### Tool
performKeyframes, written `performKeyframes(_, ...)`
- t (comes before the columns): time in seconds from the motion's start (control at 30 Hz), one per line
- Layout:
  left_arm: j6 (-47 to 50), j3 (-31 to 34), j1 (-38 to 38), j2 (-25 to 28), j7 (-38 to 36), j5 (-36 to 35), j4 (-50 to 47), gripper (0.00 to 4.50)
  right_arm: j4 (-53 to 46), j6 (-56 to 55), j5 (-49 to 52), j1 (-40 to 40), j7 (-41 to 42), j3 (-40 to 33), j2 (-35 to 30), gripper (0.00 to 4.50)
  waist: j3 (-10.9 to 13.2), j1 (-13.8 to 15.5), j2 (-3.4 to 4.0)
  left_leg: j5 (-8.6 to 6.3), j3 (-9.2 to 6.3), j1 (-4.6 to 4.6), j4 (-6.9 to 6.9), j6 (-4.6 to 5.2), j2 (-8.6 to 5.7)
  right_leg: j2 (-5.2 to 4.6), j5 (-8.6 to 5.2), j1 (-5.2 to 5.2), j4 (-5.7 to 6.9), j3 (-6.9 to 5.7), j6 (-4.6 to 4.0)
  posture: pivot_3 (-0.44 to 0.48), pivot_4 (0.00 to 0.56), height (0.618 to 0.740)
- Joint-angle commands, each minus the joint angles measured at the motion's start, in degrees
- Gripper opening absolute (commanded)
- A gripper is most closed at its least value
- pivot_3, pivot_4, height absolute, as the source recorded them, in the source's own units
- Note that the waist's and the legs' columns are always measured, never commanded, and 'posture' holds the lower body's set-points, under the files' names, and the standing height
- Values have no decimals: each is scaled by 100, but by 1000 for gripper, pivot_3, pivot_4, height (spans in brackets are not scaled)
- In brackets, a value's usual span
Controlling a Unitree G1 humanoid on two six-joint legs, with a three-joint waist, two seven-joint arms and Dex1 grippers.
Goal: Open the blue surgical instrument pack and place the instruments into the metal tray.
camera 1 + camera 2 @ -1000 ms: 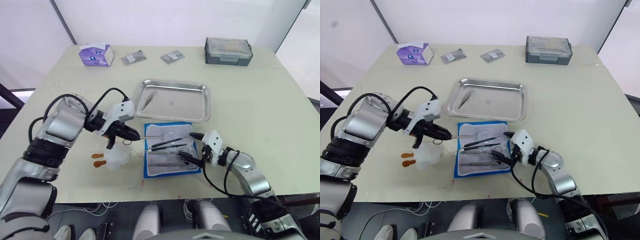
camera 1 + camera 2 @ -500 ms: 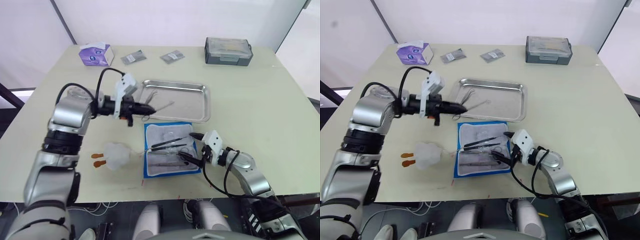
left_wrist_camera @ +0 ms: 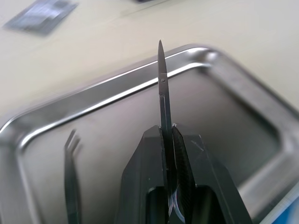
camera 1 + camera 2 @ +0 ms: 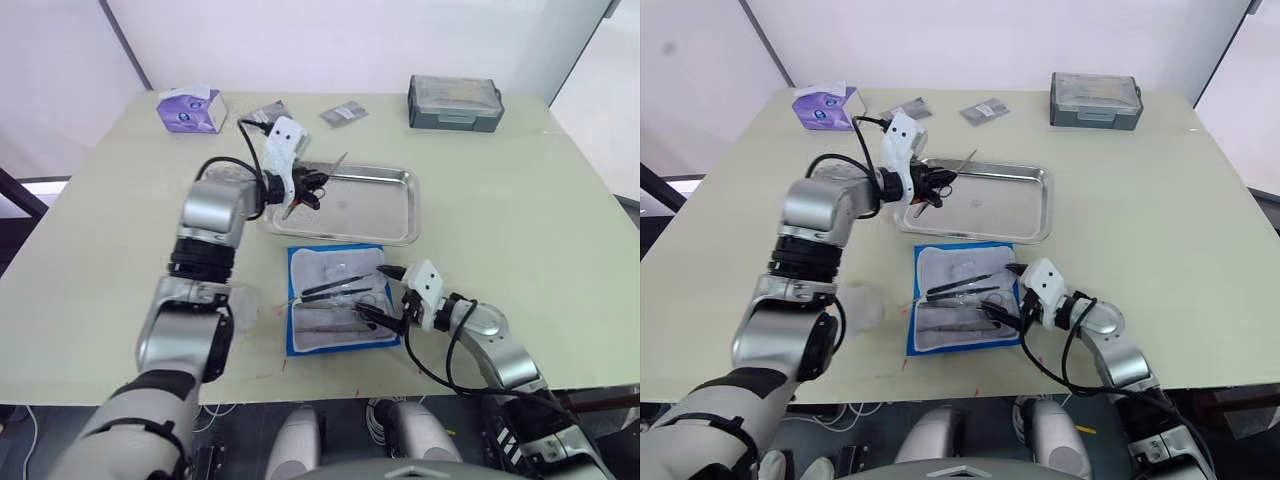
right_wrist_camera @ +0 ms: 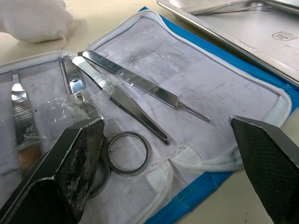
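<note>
Our left claw [image 4: 312, 186] has swung from beside the blue pack [image 4: 340, 300] up to the far left end of the metal tray [image 4: 385, 222], carrying a pair of scissors [image 3: 162, 100] that it pinches tight, so this tool looks ready to be let go next to the tweezers [image 3: 71, 186] already in the tray. The left arm reaches far out with the scissor tip pointing over the tray. Our right claw [image 4: 392, 297] is spread wide and rests low at the right edge of the open pack, where more tools [image 5: 126, 91] wait.

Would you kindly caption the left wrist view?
Left gripper holds scissors above the metal tray, beside tweezers.
</note>
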Motion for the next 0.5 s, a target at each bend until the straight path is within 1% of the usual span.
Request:
performKeyframes(0.03, 193, 145, 48, -148, 369, 28, -105, 144, 683, 310, -197, 188, -64, 217, -5, 4500, 0, 6, 0, 0, 0, 0, 0, 0, 0, -1, 0, 0, 0, 0, 0, 0, 150, 738)
performKeyframes(0.23, -56, -70, 92, -202, 575, 307, 232, 144, 610, 330, -190, 249, -82, 218, -16, 4500, 0, 9, 0, 1, 0, -1, 0, -2, -1, -3, 0, -2, 2, -1, -1, 0, 150, 738)
performKeyframes(0.5, -349, -44, -48, -308, 747, 484, 1097, 144, 469, 454, -228, 264, -140, 229, -67, 4500, 0, 14, 0, 1, 0, -2, 0, -3, -3, -4, 0, -3, 1, -2, -1, 0, 150, 738)
